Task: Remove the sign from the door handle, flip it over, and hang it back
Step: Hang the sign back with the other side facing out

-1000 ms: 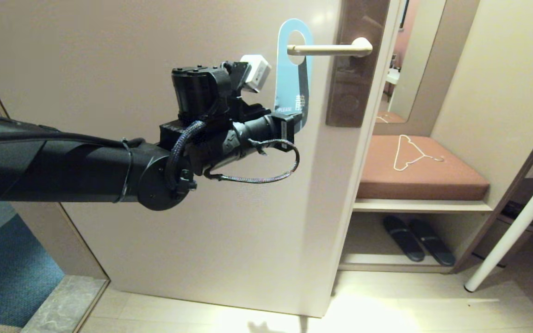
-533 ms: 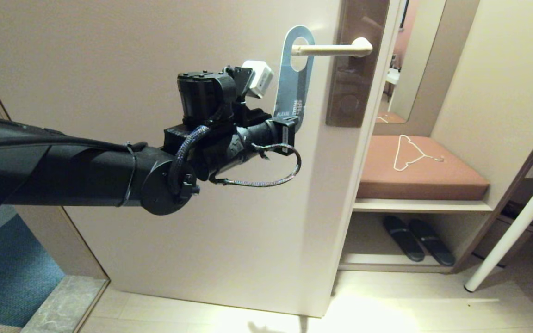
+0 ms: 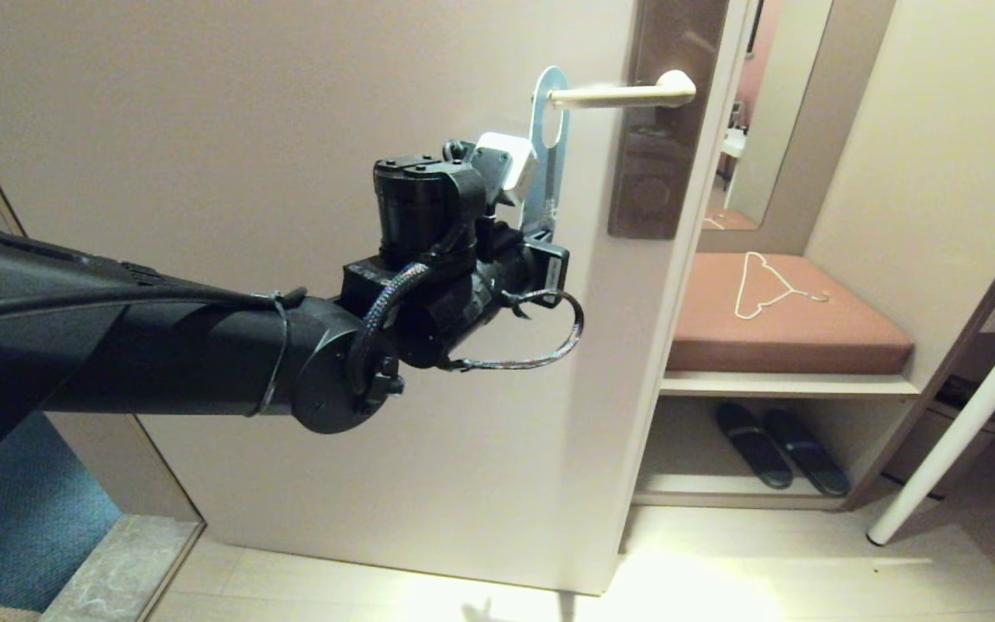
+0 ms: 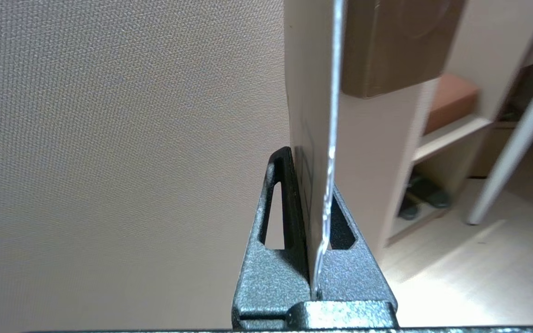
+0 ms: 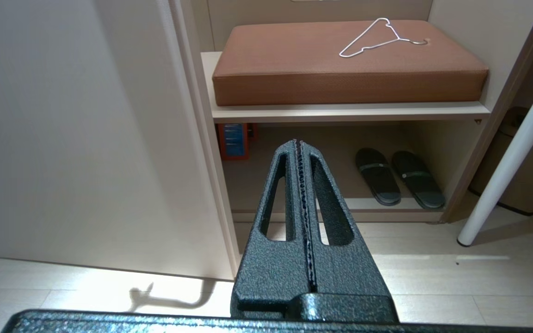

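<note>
Sign (image 3: pixel 548 147) hangs w/ its oval hole round the free tip of the door handle (image 3: pixel 623 92), turned nearly edge-on to the head view, so only a thin blue-grey sliver shows; text not readable.

Biggest first: beige door (image 3: pixel 247 130) fills most of the head view, w/ tall brown-bronze backplate (image 3: pixel 666 130) near its edge. To the right, an alcove w/ brown cushion (image 3: pixel 787 324) on a shelf, a thin white wire hanger (image 3: pixel 770 285) lying on it, and a pair of dark slippers (image 3: pixel 778 445) in the space below. White tabletop leg (image 3: pixel 955 432) slants down at far right.

Left arm reaches in from the left, level w/ the sign's lower end. Left end effector (image 4: pixel 315 240) is clamped tight on the sign's bottom edge; in the left wrist view the sign (image 4: pixel 329 152) runs straight out from between the two fingers as a thin bright line, close beside the door. So the sign sits above the end effector, top on the lever, bottom pinched.

Right end effector (image 5: pixel 302 217) is parked low, facing the shelf and slippers, fingers fully together, holding nothing.
</note>
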Robot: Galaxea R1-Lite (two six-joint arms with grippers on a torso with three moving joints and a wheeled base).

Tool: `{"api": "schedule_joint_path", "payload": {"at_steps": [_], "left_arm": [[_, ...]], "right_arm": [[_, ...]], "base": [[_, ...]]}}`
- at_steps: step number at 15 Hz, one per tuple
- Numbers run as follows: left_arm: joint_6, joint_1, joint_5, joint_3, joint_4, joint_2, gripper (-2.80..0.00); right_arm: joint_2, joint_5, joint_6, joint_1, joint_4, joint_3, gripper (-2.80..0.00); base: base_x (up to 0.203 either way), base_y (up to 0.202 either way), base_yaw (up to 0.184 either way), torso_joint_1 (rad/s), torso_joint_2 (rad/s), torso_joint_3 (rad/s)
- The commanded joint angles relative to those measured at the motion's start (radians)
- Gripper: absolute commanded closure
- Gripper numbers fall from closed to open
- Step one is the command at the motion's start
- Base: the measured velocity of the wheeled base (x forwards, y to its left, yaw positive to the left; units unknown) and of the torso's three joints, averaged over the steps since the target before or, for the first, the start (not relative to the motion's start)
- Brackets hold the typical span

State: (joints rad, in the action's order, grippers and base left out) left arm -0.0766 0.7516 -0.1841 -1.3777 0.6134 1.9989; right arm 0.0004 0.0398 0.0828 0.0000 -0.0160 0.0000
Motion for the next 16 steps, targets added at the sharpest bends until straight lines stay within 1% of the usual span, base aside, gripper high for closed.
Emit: {"api": "schedule_joint_path", "payload": {"at_steps": [1, 3, 5, 7, 11, 16], "left_arm": [[-0.004, 0.015, -0.004, -0.009, 0.002, 0.022, 0.0], [-0.006, 0.032, -0.006, -0.029, 0.0, 0.037, 0.0], [-0.008, 0.035, -0.009, -0.074, -0.002, 0.067, 0.0], [-0.017, 0.032, -0.009, -0.14, -0.009, 0.103, 0.0], [-0.023, 0.028, -0.009, -0.27, -0.059, 0.168, 0.0], [-0.023, 0.032, -0.008, -0.284, -0.064, 0.189, 0.0]], "right_arm": [[0.0, 0.0, 0.0, 0.0, 0.0, 0.0, 0.0], [0.0, 0.0, 0.0, 0.0, 0.0, 0.0, 0.0], [0.0, 0.0, 0.0, 0.0, 0.001, 0.0, 0.0], [0.0, 0.0, 0.0, 0.0, 0.0, 0.0, 0.0], [0.0, 0.0, 0.0, 0.0, -0.001, 0.0, 0.0], [0.0, 0.0, 0.0, 0.0, -0.001, 0.0, 0.0]], "base": [[0.0, 0.0, 0.0, 0.0, 0.0, 0.0], [0.0, 0.0, 0.0, 0.0, 0.0, 0.0], [0.0, 0.0, 0.0, 0.0, 0.0, 0.0], [0.0, 0.0, 0.0, 0.0, 0.0, 0.0], [0.0, 0.0, 0.0, 0.0, 0.0, 0.0], [0.0, 0.0, 0.0, 0.0, 0.0, 0.0]]}}
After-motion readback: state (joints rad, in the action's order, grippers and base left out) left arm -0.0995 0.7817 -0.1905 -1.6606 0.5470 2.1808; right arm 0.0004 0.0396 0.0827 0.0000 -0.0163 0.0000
